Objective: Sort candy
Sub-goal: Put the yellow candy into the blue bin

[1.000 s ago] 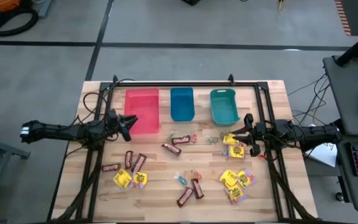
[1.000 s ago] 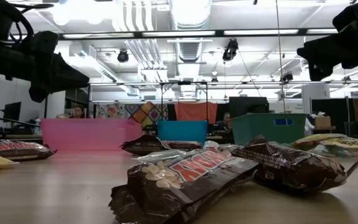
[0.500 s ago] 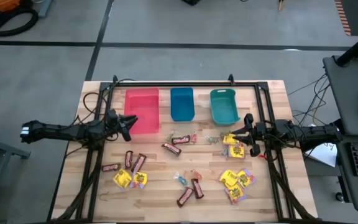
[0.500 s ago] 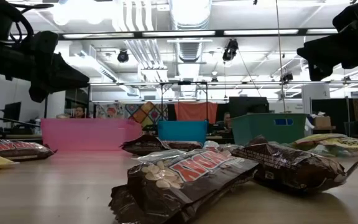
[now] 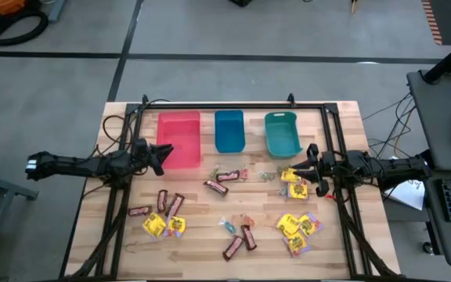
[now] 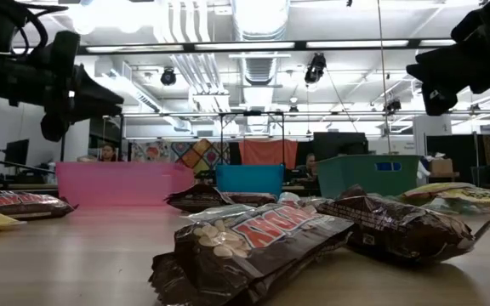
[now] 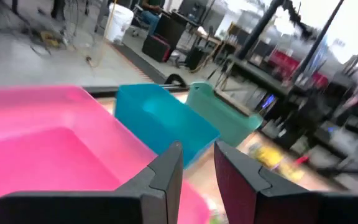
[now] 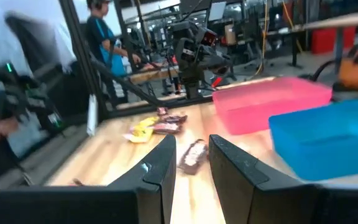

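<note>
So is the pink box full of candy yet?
No, empty. The pink box shows only its bare bottom from above, and the candy lies loose on the table.

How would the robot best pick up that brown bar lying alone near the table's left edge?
Probably from straight above, claw closing across the middle of the lone brown bar. It lies flat, long and narrow, apart from its neighbours, so pinching its short width looks easiest. The left claw hangs nearest.
</note>
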